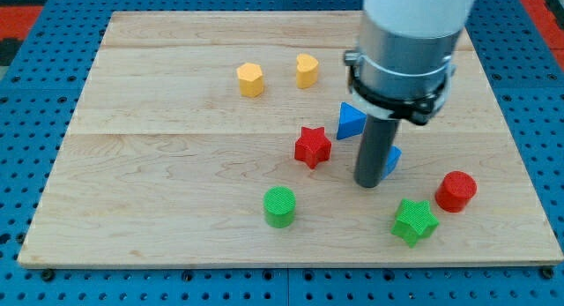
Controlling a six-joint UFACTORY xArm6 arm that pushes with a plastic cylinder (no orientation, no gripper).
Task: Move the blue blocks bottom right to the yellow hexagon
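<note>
The tip (369,183) rests on the board (159,165) against a second blue block (392,160) — half hidden behind the rod. The blue triangle (350,121) sits above-left; the yellow hexagon (250,79) is well apart. No jaws — only a rod.

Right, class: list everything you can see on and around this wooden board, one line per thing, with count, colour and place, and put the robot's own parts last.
Yellow hexagon: 1, yellow, upper middle of the board.
Yellow block: 1, yellow, just to the view's right of the hexagon; shape unclear.
Blue triangle: 1, blue, centre right, beside the rod.
Blue block: 1, blue, mostly hidden behind the rod.
Red star: 1, red, centre.
Red cylinder: 1, red, lower right.
Green cylinder: 1, green, lower middle.
Green star: 1, green, lower right.
Wooden board: 1, pale wood, on a blue pegboard.
My tip: 1, dark rod, against the hidden blue block.
</note>
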